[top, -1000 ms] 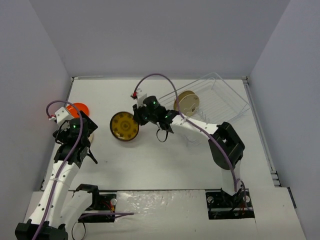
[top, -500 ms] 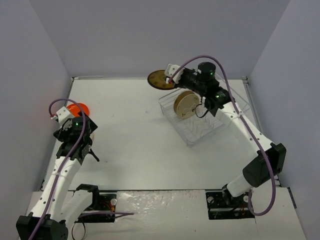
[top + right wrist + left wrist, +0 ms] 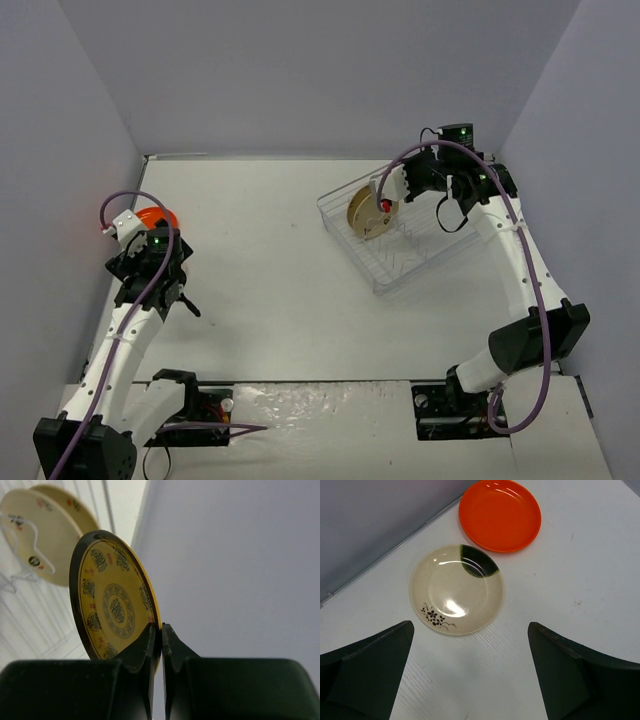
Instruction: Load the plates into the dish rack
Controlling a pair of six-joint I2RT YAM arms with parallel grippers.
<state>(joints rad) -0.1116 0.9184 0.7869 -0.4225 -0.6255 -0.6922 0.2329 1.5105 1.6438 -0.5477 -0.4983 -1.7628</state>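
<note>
Wrist views add what the overhead hides: right gripper pinches the upright yellow plate, its medallion marks unreadable, over the dish rack near the table's far right corner, beside the slotted cream plates. Left gripper gapes wide above the sprigged cream plate, just beside the orange plate, by the left edge. Five plates in all.

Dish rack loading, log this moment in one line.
right gripper: shut on yellow plate, at dish rack | left gripper: open over cream plate
</note>
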